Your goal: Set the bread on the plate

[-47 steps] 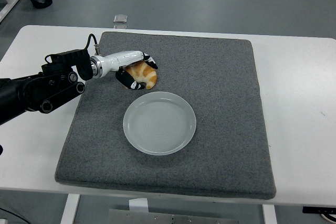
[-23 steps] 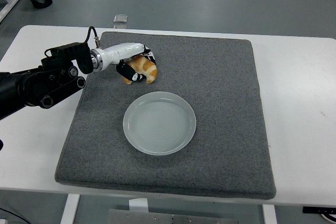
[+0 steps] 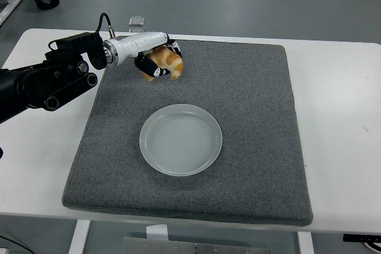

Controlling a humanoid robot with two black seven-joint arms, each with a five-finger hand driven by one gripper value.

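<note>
White worktop [image 3: 333, 117] carries a grey felt mat [image 3: 250, 105], with a grey floor behind. Near the mat's centre sits an empty pale plate [image 3: 181, 139]. From the left edge, the left hand [image 3: 156, 62] grips a golden bread [image 3: 168, 62], fingers curled around it, apparently raised above the mat's far left part, well apart from the plate. Judged step: carrying. Next, the bread needs bringing nearer and over the plate, then lowering and releasing.

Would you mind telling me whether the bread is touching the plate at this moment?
Apart. The head view shows the bread held in the left hand, with bare grey mat between it and the plate.
</note>
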